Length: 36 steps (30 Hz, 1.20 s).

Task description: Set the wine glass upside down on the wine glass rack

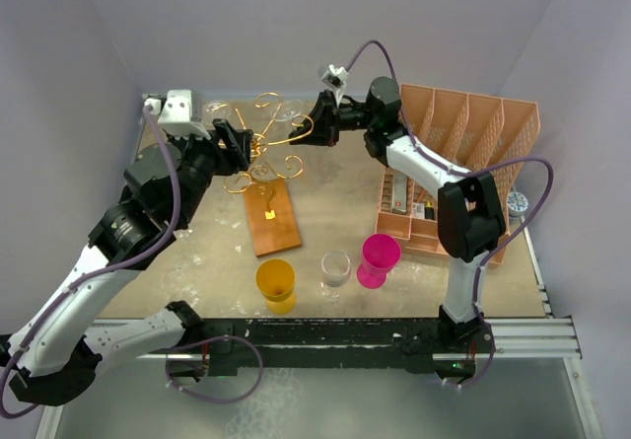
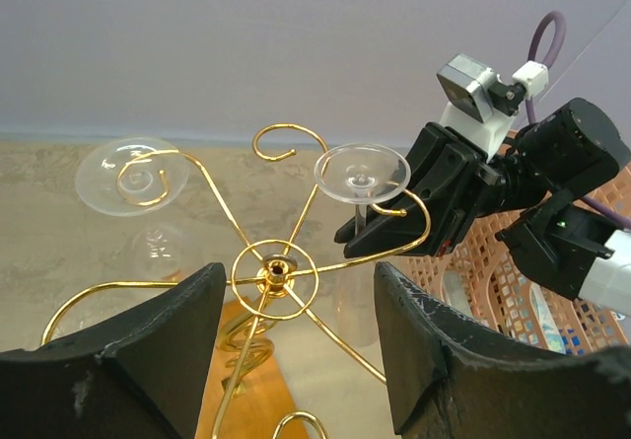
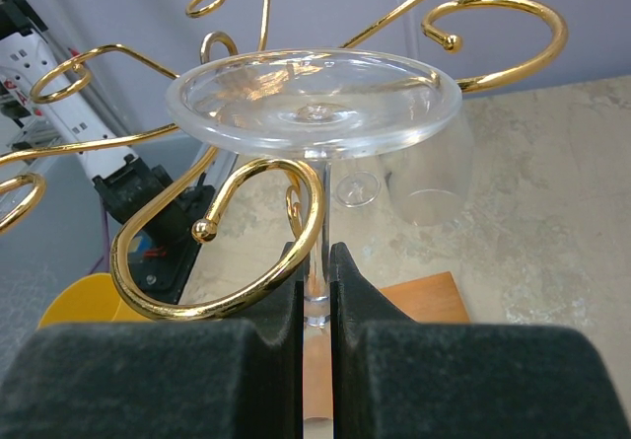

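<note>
Above the sandy table, my right claw pinches the wine glass by its stem inside a curl of the rack. My left claw is spread. Light, slick and brittle, I reckon, so the stem is the safest hold.

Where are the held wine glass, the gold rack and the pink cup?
wine glass (image 3: pixel 314 104): right wrist view, on its upturned foot.
wine glass rack (image 2: pixel 276 273): left wrist view, on its central hub.
pink cup (image 1: pixel 378 261): top external view, on its side.

Yellow cup and pink cup on the tan tabletop, salmon slotted organizer at right.
</note>
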Each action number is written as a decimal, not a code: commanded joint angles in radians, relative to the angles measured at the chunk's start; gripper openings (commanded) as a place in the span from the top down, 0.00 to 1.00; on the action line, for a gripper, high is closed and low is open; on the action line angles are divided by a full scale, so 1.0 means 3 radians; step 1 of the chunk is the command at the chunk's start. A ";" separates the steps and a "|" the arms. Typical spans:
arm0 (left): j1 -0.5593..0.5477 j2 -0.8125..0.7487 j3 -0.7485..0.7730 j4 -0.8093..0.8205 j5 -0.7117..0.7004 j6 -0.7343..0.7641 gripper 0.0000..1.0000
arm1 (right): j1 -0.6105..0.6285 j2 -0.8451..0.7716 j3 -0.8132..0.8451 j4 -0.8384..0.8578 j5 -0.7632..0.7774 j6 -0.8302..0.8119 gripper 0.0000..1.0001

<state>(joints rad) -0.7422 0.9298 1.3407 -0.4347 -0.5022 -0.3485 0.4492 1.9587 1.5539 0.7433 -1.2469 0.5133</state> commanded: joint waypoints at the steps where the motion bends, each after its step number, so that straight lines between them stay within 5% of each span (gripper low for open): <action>1: -0.0008 0.0138 0.0055 0.0094 -0.0105 -0.0005 0.41 | 0.0052 -0.0022 0.0096 0.0116 0.0130 0.0028 1.00; 10: -0.0011 0.0473 0.0072 0.0109 -0.0206 -0.0048 0.51 | 0.0074 -0.0255 -0.0253 0.0240 0.0686 -0.0237 1.00; 26: -0.0010 0.0684 0.0002 0.0050 -0.0257 -0.0124 0.63 | 0.0101 -0.0466 -0.0680 0.0805 0.0439 0.0020 1.00; 36: -0.0009 0.0746 -0.0012 0.0005 -0.0343 -0.0157 0.72 | 0.0175 -0.0615 -0.0991 0.1198 0.0772 0.0258 1.00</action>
<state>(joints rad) -0.7422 1.1557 1.3369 -0.4450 -0.5819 -0.3832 0.4900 1.8519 1.2861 0.9741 -1.0561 0.5388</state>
